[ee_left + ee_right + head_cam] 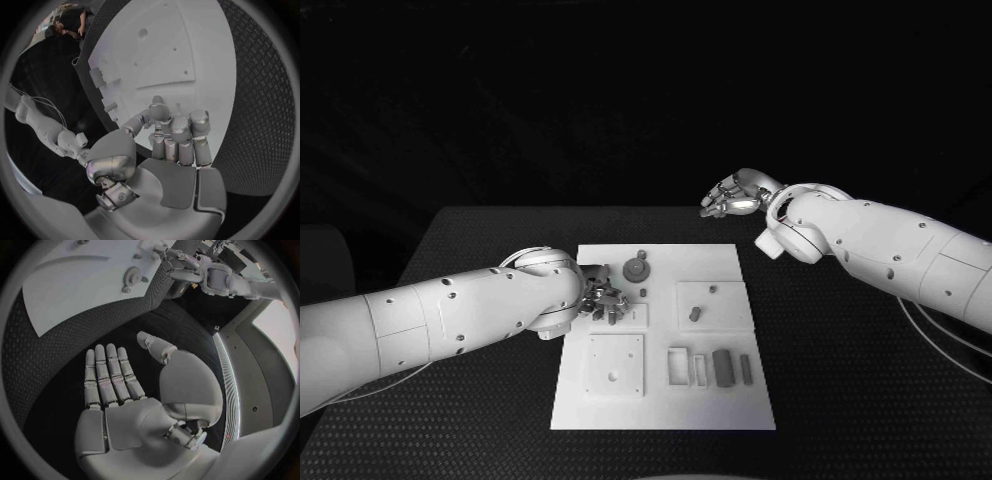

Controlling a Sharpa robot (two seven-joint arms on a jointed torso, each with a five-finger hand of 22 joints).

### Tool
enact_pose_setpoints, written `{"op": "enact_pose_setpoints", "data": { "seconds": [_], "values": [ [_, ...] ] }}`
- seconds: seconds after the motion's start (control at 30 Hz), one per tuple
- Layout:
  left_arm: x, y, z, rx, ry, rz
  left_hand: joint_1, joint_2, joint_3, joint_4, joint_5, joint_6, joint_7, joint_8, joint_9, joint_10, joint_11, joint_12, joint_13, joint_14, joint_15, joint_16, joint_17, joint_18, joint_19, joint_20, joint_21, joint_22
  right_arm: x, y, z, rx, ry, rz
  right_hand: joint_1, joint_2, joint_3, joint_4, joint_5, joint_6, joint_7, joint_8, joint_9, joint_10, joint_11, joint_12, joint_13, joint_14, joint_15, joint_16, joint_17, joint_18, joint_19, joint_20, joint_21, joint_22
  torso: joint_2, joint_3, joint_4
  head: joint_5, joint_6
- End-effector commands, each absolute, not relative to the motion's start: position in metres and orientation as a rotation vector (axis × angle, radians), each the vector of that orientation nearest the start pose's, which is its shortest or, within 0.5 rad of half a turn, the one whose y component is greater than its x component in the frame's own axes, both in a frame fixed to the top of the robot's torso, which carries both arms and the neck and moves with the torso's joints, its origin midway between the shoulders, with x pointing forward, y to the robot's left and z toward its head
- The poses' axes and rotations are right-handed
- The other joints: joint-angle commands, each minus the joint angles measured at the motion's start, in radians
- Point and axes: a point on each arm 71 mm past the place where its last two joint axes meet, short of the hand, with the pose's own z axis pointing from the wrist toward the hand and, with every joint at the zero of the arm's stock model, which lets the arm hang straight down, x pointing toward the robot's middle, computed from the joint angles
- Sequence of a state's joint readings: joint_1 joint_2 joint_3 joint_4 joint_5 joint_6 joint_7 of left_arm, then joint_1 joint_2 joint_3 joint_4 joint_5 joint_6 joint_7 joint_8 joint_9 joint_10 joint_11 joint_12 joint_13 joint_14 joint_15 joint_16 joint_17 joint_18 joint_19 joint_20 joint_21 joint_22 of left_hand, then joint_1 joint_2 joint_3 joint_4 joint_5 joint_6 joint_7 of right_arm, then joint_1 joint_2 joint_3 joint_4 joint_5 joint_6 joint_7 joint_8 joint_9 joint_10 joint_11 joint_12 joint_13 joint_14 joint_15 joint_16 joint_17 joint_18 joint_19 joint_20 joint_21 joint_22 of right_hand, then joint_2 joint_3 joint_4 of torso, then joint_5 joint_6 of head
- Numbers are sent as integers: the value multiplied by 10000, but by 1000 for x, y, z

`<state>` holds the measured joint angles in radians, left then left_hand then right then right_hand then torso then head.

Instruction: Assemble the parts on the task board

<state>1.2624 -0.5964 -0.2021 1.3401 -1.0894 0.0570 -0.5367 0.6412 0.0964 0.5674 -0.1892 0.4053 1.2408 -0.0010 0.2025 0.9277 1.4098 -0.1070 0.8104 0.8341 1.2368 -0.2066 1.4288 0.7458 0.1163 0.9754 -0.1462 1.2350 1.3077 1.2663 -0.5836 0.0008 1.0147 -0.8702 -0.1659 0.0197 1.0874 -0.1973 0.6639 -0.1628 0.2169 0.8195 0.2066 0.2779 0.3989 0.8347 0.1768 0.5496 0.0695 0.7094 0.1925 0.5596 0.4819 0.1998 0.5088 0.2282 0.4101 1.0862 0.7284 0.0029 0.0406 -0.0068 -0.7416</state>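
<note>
The left hand (600, 298) sits low over the task board (664, 400) with fingers curled inward; whether they pinch a part is hard to tell, though nothing shows between them. The right hand (737, 193) hangs off the board's far corner, released, fingers straight. Beside the left hand stands a round part (635, 270); several parts (723, 366) lie loose nearer the robot, so most assembly seems left.
</note>
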Motion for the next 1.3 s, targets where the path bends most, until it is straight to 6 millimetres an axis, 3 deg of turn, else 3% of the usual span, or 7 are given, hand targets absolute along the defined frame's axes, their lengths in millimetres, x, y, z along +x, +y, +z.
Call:
{"op": "enact_pose_setpoints", "data": {
  "seconds": [0.03,1.3],
  "values": [
    [495,150,-256,-553,23288,-3315,646,709,283,-234,41,13,12,2,9,-2,-32,29,-13,-2,-77,7,-12,33,43,-1104,15,55,583,-219,-173,4008,17537,8456,2,41,1,-56,27,-87,-5,66,-14,-5,17,-55,-9,-73,8,38,-15,-96,-94,3,-35,12,-3,6,-1,8,-6],
    [494,152,-258,-298,23570,-3121,663,708,301,-254,33,2,13,-5,14,-12,-32,27,-15,-1,-79,-8,-22,36,48,-1106,12,51,583,-219,-173,4012,17541,8453,1,45,-2,-62,30,-89,-6,72,-22,-6,16,-55,-9,-80,8,45,-18,-93,-93,3,-54,40,3,2,-8,18,-52]
  ]
}}
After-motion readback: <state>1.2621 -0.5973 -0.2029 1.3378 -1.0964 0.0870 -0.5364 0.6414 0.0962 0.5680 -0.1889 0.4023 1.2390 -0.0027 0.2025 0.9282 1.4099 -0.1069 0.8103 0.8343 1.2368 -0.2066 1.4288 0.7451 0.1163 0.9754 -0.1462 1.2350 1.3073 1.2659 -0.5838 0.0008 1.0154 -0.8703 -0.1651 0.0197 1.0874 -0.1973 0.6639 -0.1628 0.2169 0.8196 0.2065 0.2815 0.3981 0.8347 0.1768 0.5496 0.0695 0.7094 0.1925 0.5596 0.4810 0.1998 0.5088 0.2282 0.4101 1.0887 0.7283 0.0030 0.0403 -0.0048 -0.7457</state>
